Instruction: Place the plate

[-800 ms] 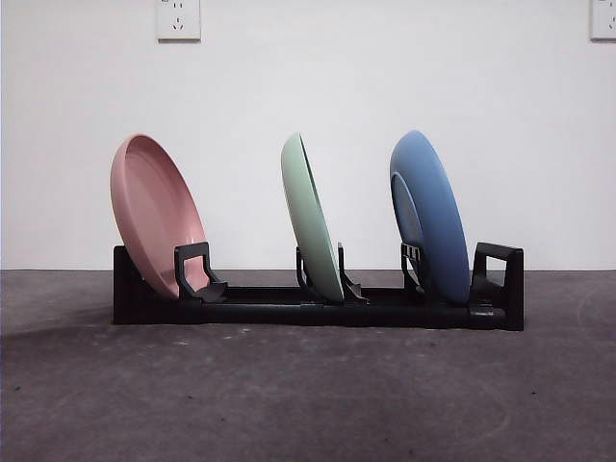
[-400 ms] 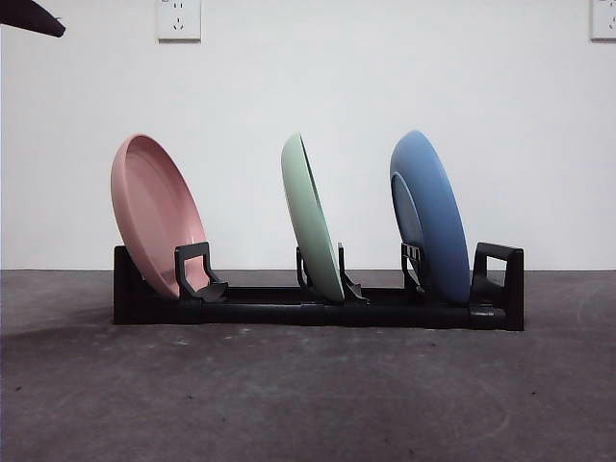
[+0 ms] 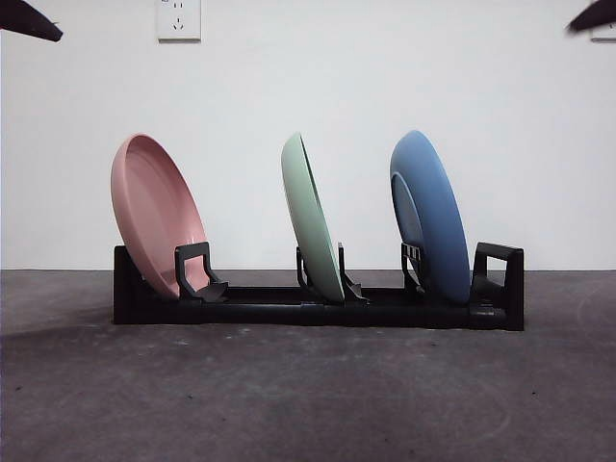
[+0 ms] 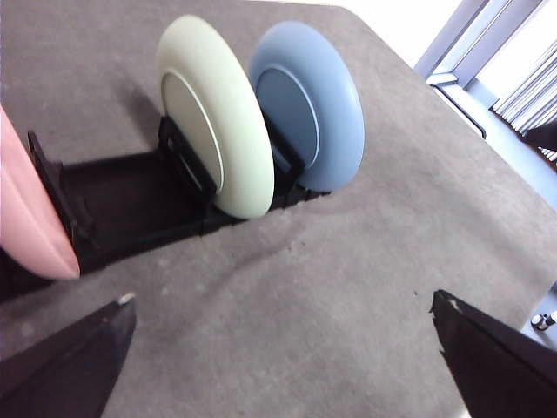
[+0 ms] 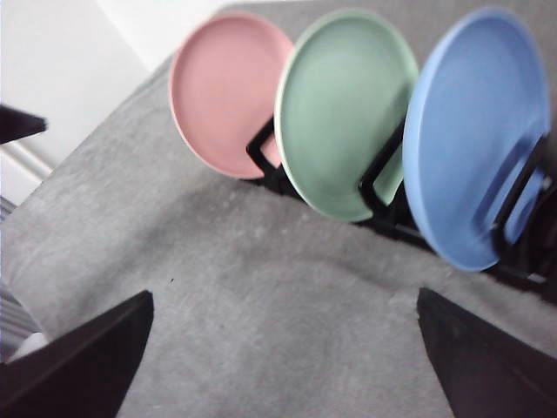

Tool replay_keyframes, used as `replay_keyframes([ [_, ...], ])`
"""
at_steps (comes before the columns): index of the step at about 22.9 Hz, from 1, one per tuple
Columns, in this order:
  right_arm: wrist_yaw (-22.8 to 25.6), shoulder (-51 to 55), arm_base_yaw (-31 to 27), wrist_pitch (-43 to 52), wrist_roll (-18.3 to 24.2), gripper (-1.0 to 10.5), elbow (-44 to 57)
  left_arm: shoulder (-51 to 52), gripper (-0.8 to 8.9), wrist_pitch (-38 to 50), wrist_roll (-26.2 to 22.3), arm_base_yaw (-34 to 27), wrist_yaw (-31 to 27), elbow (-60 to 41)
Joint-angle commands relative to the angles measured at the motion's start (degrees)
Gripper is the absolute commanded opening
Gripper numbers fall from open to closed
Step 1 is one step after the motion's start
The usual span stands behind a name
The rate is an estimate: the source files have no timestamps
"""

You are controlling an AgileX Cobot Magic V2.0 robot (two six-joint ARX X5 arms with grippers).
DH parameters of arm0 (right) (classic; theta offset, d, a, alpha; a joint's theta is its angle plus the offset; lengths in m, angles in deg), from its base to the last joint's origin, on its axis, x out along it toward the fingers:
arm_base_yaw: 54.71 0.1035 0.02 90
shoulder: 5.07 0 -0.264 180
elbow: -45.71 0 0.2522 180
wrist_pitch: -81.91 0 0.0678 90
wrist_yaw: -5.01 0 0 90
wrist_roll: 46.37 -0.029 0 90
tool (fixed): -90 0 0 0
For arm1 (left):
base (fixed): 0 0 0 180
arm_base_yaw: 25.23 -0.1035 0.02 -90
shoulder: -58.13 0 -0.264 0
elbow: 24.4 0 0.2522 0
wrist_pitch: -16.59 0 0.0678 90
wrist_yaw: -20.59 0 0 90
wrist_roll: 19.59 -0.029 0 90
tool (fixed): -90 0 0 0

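A black rack stands across the grey bench, and three plates lean in its slots, each tilted with its top toward ten o'clock in the front view. At the nine o'clock end sits the pink plate, its hollow face turned toward three o'clock and its lower edge resting behind a black bracket. In the middle slot stands the green plate, seen nearly edge-on, held between two short prongs. At the three o'clock end leans the blue plate, its underside ring showing, just beside the rack's end handle. The plates are well apart from one another, none touching its neighbour.

The left gripper hangs above the bench on the near side of the rack, its fingers spread wide with nothing between them; in the front view it is only a dark tip at the eleven o'clock corner. The right gripper likewise hovers over bare bench short of the rack, fingers set wide apart and holding nothing, showing as a dark tip at the one o'clock corner. A white wall socket sits high on the wall behind.
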Motion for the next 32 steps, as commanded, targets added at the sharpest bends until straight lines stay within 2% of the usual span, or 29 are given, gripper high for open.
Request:
replay_keyframes([
  [1, -0.2, -6.7, 0.7, 1.5, -3.0, 4.9, -1.8, 0.7, 5.62, -1.0, 0.3, 0.2, 0.2, 1.1],
  [7, -0.4, -21.4, 1.2, 4.4, -3.1, 4.9, -8.7, 3.4, 5.62, -3.4, 0.2, 0.2, 0.2, 1.1],
  [13, -1.6, -40.5, 1.2, 6.5, -2.0, 4.9, -23.3, 7.9, 5.62, -6.2, 0.2, 0.2, 0.2, 1.1],
  [17, -1.7, -47.7, 1.2, 8.3, -2.0, 4.7, -28.9, 10.3, 5.62, -8.0, 0.3, 0.2, 0.2, 1.1],
  [22, -1.9, -49.4, 1.2, 11.2, -2.6, 1.7, -29.2, 12.0, 5.62, -10.0, 0.5, 0.2, 0.2, 1.1],
  [25, -2.2, -49.4, 1.1, 11.3, -3.9, 0.6, -29.2, 12.3, 5.63, -11.1, 0.5, 0.2, 0.2, 1.1],
  [27, -3.1, -49.4, 1.1, 11.3, -4.2, 0.1, -29.2, 12.3, 5.62, -11.3, 0.5, 0.2, 0.2, 1.1],
  [32, -3.2, -48.9, 1.1, 11.3, -6.4, 0.1, -29.2, 12.3, 5.63, -12.4, 0.4, 0.2, 0.2, 1.1],
])
